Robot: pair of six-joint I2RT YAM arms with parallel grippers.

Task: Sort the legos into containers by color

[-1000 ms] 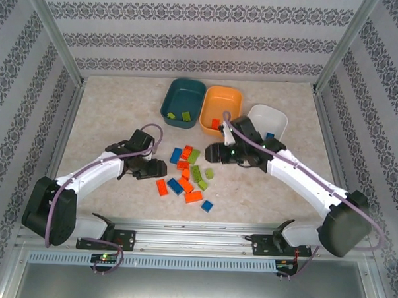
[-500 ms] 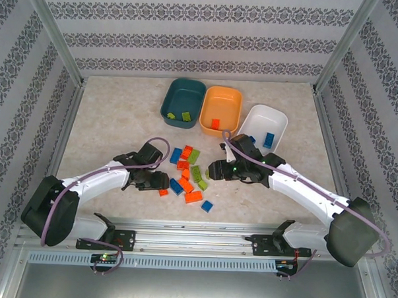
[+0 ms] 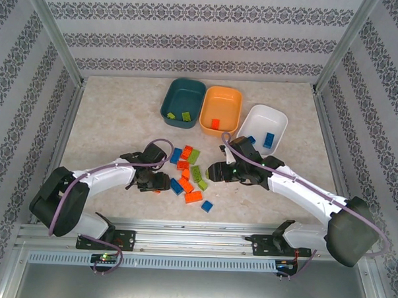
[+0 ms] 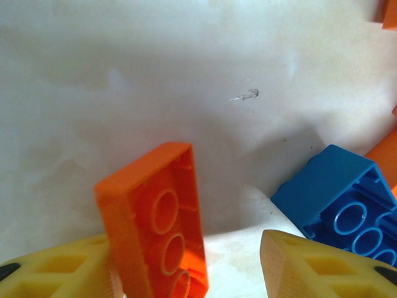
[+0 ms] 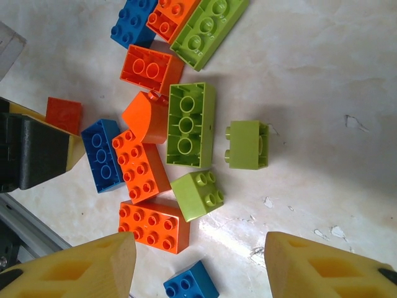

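Three trays sit in a row at upper centre of the overhead view. The dark teal tray (image 3: pixel 181 95) holds two lime bricks (image 3: pixel 185 116), the orange tray (image 3: pixel 225 99) one orange-red piece, and the white tray (image 3: pixel 263 116) two blue ones. Loose legos (image 3: pixel 190 174) lie clustered on the table (image 3: pixel 108 112) below the trays, mid-frame: orange-red, blue and lime mixed. At the cluster's lower left edge is the left gripper (image 3: pixel 159 183); at its right edge, the right gripper (image 3: pixel 212 171). Finger spacing not readable from up here.

Left wrist view: the left gripper (image 4: pixel 186 248) has its fingers apart. An orange-red brick (image 4: pixel 155 217) stands on edge between them, hollow underside facing right. It leans against the lower-left pad (image 4: pixel 56 270), with a clear gap to the lower-right one. A blue brick (image 4: pixel 341 205) lies tilted at the right edge, just beside that pad.

Right wrist view: the right gripper (image 5: pixel 200 242) is spread wide, with pale table between the fingers. The cluster occupies the upper left. A long lime brick (image 5: pixel 191 124) lies at its centre, an eight-stud orange-red one (image 5: pixel 154 225) just above the lower-left finger, and a small blue one (image 5: pixel 191 285) at the bottom edge.
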